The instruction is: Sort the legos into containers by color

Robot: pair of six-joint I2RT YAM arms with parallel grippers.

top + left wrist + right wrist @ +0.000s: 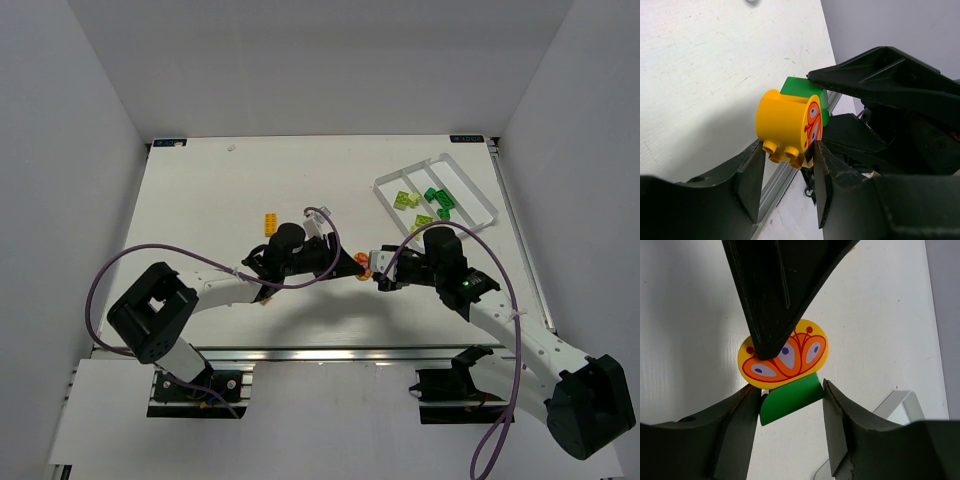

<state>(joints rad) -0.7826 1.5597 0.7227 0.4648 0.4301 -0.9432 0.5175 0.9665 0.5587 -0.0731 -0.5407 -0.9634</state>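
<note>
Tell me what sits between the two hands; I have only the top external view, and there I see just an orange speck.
Observer: The left wrist view shows the left hand clamped on a round orange brick at its studded end.
Operator: Report the right hand.
Observer: In its own wrist view the right hand grips a green brick pressed against that round one.
Operator: Say whether they are apart.
Observer: They touch, with no gap showing; whether the studs are locked, I cannot tell.
</note>
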